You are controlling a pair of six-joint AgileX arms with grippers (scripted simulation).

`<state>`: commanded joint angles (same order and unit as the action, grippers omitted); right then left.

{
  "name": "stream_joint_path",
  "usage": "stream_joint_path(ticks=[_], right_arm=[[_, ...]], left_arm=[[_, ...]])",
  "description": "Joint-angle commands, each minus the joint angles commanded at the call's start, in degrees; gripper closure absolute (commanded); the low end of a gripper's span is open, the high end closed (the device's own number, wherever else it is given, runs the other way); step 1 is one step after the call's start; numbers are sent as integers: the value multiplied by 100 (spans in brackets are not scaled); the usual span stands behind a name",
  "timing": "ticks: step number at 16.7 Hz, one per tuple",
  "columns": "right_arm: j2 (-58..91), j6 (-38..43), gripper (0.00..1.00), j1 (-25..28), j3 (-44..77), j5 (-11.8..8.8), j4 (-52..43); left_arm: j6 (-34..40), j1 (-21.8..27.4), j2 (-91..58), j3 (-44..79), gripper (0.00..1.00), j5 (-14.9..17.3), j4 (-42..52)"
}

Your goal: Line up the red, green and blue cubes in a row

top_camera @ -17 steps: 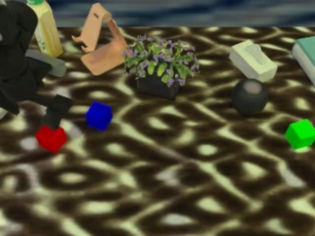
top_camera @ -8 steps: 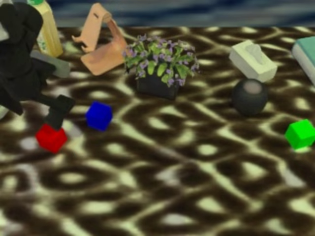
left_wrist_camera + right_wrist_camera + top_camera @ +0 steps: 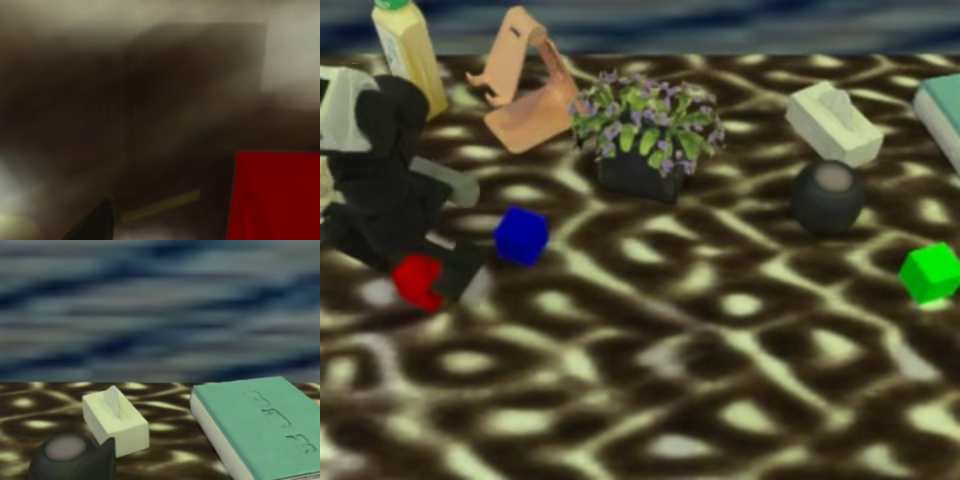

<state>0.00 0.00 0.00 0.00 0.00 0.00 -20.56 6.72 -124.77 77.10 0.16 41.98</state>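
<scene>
**Left gripper down over the red cube**

Your left gripper [image 3: 438,275] has dropped onto the red cube [image 3: 417,279] at the top view's left side. A second ago the arm stood higher and further back, one dark finger hanging just above the cube's far edge. Now the arm body has swung down and forward, and a dark finger [image 3: 460,272] sits against the cube's right face, with the cube partly hidden under the wrist. The cube itself has not shifted on the table [image 3: 720,380].

Whether the fingers have clenched on it, you cannot tell: the top view hides the far side. The left wrist view only shows the red face [image 3: 275,195] very close, with one finger tip [image 3: 97,222] well off to its side.

Blue cube [image 3: 521,236]: unmoved, just beside the red one, towards the flower pot [image 3: 645,135]. Green cube [image 3: 930,273]: unmoved, far over at the right edge, below the dark ball [image 3: 828,197].

The right arm is out of the top view. Its wrist camera looks at the tissue box [image 3: 115,421] and a teal book [image 3: 260,425], with only one fingertip edge showing.

Judgement: this is the approach-to-grasp on red. Nothing is lined up yet; green is the far outlier.
</scene>
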Motion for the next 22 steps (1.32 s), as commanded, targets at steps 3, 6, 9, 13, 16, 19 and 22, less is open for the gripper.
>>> stream_joint_path(ticks=[3,6,9,13,16,19,22], right_arm=[[0,0,0,0,0,0,0],[0,0,0,0,0,0,0],[0,0,0,0,0,0,0],[0,0,0,0,0,0,0],[0,0,0,0,0,0,0],[0,0,0,0,0,0,0],[0,0,0,0,0,0,0]], left_arm=[[-2,1,-91,-67,0,1,-123],[-2,1,-91,-67,8,1,-123],[-2,1,-91,-67,30,1,-123],[-2,1,-91,-67,60,1,-123],[-2,1,-91,-67,83,1,-123],[-2,1,-91,-67,100,1,-123],[-2,1,-91,-67,100,1,-123]])
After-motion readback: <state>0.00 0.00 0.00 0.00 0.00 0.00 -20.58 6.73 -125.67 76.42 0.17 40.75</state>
